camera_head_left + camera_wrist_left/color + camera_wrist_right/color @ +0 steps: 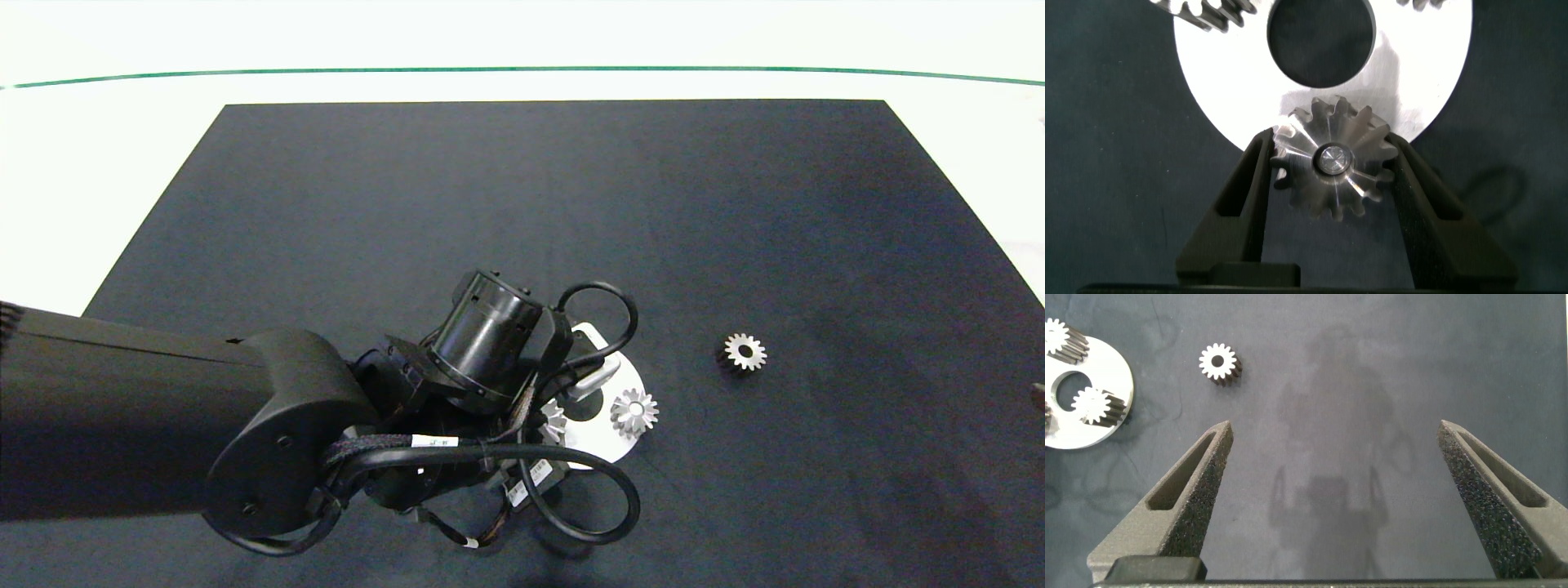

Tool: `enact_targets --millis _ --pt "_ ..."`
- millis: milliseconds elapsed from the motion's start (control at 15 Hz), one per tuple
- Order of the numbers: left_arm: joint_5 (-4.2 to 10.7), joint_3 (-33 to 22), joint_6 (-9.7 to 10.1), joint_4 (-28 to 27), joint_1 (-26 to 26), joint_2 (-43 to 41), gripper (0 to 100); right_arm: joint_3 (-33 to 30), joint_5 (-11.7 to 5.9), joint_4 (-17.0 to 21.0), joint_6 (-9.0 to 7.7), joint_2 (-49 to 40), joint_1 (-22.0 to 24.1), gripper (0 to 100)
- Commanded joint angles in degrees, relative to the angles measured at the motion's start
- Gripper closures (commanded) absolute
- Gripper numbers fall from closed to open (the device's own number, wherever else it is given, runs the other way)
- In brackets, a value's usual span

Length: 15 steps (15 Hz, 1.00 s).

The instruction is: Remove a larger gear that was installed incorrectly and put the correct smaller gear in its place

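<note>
Silver larger gear (1331, 159) sits clamped between the left gripper (1331, 175) fingers at the round plate (1217, 90) edge; right gripper (1335, 474) gapes wide, holding nothing, smaller gear (1218, 363) lying loose well ahead of it.

Dark mat (457, 204) spread over white table (98, 163). Directly on the mat: round silver plate (600, 437) carrying gears, and well apart from the plate, toward the mat's right edge, lone smaller gear (744, 352).
</note>
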<state>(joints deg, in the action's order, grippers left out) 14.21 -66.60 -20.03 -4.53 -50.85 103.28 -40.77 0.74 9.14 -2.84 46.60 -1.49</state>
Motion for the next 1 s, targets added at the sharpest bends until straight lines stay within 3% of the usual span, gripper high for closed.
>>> enact_targets --millis 67,1000 --pt "0.11 -0.5 0.08 -0.3 -0.1 -0.4 75 -0.1 0.05 0.1 -0.06 -0.3 0.0 0" --pt "0.11 0.2 0.25 -0.3 -0.3 0.3 75 0.2 0.05 0.1 -0.06 -0.5 -0.1 0"
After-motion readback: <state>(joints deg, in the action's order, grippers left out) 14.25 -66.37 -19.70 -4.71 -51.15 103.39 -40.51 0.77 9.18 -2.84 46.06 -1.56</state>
